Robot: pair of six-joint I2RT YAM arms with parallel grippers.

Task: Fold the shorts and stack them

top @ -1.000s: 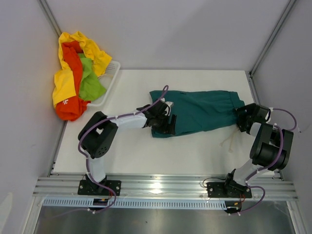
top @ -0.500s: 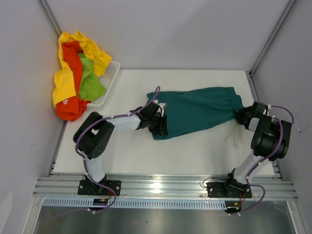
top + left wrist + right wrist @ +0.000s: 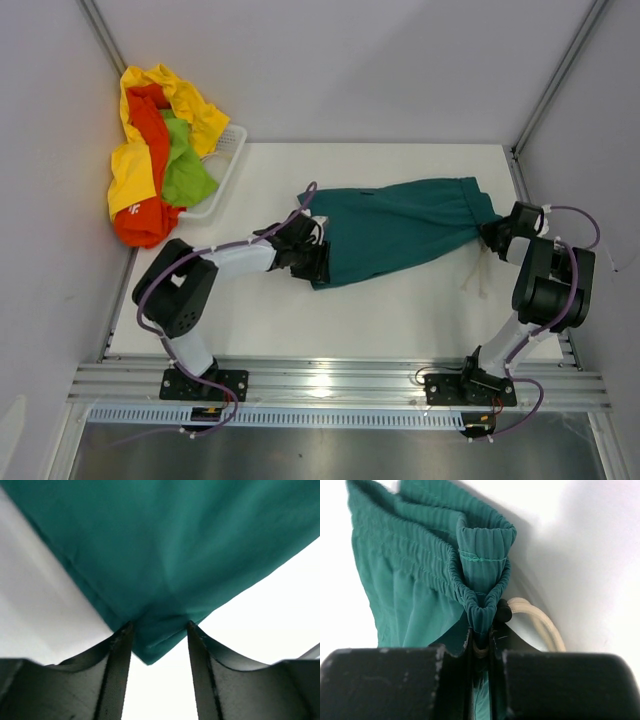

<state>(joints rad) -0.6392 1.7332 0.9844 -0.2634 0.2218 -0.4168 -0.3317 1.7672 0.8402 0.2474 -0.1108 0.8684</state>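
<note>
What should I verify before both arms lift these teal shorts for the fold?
1. Right gripper clamped on the waistband of the teal shorts: ok.
2. Left gripper clamped on the hem corner: not yet, its fingers are open.
3. Cloth drawn out between the two: ok.
4. Drawstring free of the right jaws: cannot tell, it loops right beside them.
5. Other shorts out of the way, heaped on the basket: ok.

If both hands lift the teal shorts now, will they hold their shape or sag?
Likely floppy: the teal shorts bunch and fold where the right hand pinches the waistband, so the middle should sag. Probably light, since the cloth looks thin. The loose drawstring may dangle and snag.
</note>
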